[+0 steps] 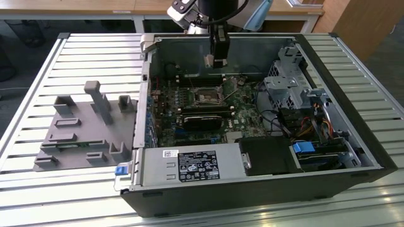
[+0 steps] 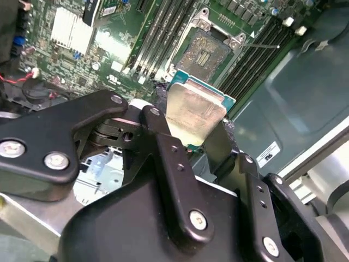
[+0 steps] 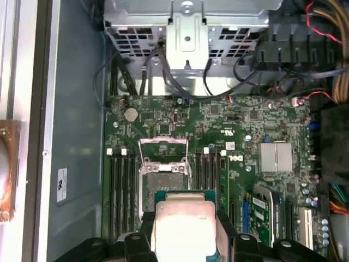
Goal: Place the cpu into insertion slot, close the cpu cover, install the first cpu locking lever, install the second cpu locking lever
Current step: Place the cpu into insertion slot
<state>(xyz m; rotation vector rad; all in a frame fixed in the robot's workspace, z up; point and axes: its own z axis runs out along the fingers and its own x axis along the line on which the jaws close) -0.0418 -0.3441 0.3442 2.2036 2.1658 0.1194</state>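
Observation:
My gripper point(image 1: 216, 60) hangs inside the open computer case, shut on the cpu point(image 2: 193, 109), a flat square chip with a dull silver top and a green edge. The cpu point(image 3: 185, 224) sits edge-on between the two black fingers point(image 2: 158, 131). It is held above the green board, apart from the insertion slot point(image 3: 163, 184), a dark square socket with a silvery rim. In the exterior view the insertion slot point(image 1: 207, 97) lies below and in front of the gripper. The cpu cover point(image 3: 163, 144) stands swung up at the socket's far edge, leaving the socket open.
Long black memory slots point(image 3: 122, 185) flank the socket on both sides. A metal drive cage point(image 1: 290, 90) and cable bundles point(image 1: 309, 125) fill the exterior view's right of the case, with a power supply point(image 1: 189, 165) at the front. A grey fixture plate point(image 1: 82, 127) sits on the slatted table.

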